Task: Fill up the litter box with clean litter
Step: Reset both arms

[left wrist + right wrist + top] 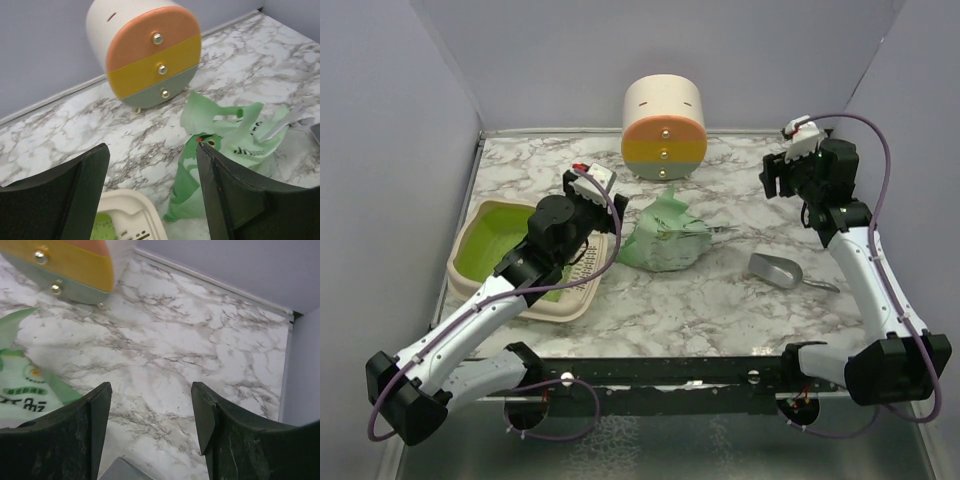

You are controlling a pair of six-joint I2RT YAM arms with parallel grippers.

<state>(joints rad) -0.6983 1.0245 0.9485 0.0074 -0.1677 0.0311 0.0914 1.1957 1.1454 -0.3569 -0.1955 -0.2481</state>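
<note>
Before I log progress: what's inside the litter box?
Some light-green, grainy litter is visible in the litter box; the left arm hides much of its slotted grid.

On my desk (720,300) the litter box (495,235) lies at the left, toward the front. My left arm reaches across its right half, and my left tool (592,190) hangs over its far right corner. Just right of the litter box, at the middle of the desk, sits the bag (665,238); I cannot tell whether the two touch. Behind the bag, near the back wall, stands the cylinder of drawers (663,125), apart from it. The scoop (778,269) lies on the desk right of the bag, apart from it. My right tool (775,178) hangs over the far right of the desk, behind the scoop.
</note>
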